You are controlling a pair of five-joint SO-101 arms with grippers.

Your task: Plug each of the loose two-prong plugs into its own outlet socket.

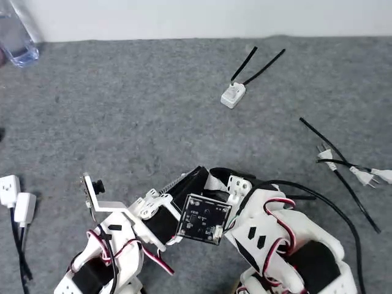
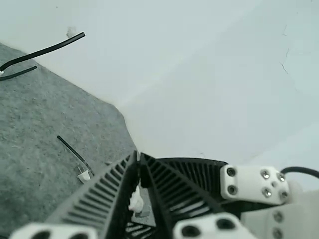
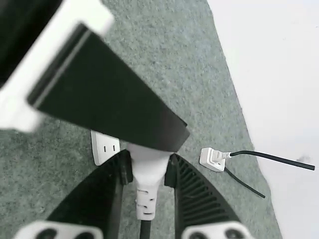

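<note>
Right gripper [image 3: 148, 160] clamps a white plug [image 3: 147, 186], up in the air above the grey carpet [image 3: 164, 59]; not seated. Left gripper [image 2: 139, 158] is pinched closed. A loose plug [image 1: 327, 155] and a second loose plug [image 1: 367, 177] lie together, far off.

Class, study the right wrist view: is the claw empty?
No, the right claw is closed on a white plug, which sits squeezed between its two sides.
</note>
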